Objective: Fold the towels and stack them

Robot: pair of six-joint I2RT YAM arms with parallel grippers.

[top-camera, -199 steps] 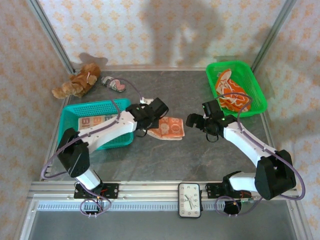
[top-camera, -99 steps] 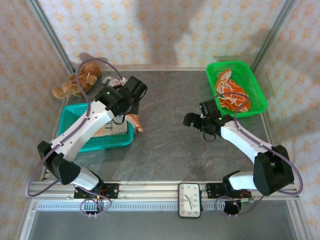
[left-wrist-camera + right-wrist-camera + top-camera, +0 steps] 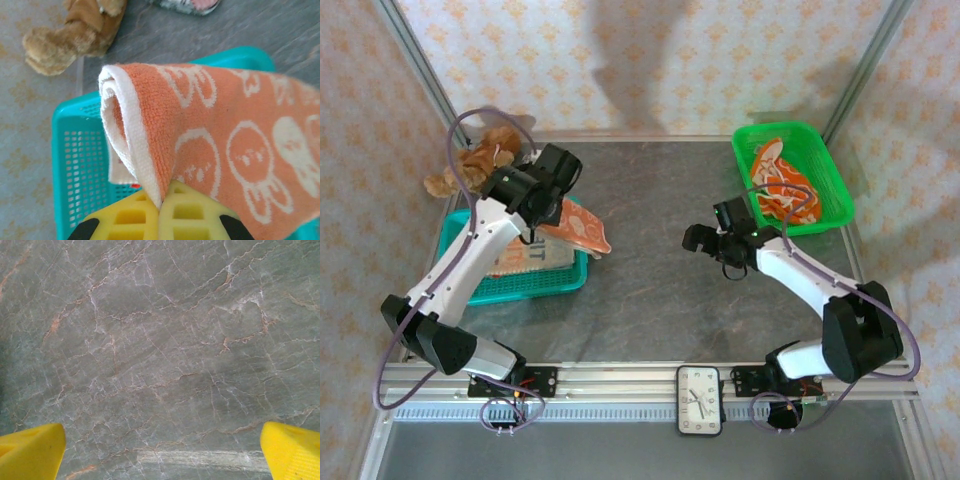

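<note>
So the left hand (image 3: pixel 161 202) was clenched on a folded orange towel (image 3: pixel 225 140). In the wrist view both yellow fingers (image 3: pixel 192 217) were pressed together on its lower edge. The cream hem curled round at the left of the fold, and the white bunny print faced the camera. From above, that towel hung off the left hand over the far right corner of the teal basket (image 3: pixel 535 285), with its outer end poking past the rim over the grey marbled worktop (image 3: pixel 650 290). I couldn't tell whether it was touching the basket rim or not.

There was another towel (image 3: pixel 525 258) lying flat inside the teal basket, cream with big lettering, partly hidden under the arm.

The brown teddy bear (image 3: pixel 470 165) sat in the far left corner of the worktop, just behind the teal basket. The wrist camera also caught a bit of the little striped shoe (image 3: pixel 187 4) beside it.

Over on the other side, the right hand (image 3: pixel 160 450) was released, with nothing in it. Its two yellow fingertips (image 3: pixel 30 450) were way apart at the bottom corners of its own view, with bare worktop between them. From above it was near the middle, pointing left, well apart from the held towel.

The green basket (image 3: pixel 775 128) sat in the far right corner with a crumpled bunch of orange and cream towels (image 3: pixel 782 190) in it. A small clock (image 3: pixel 699 400) lay on the rail at the near edge, between the two arm bases.
</note>
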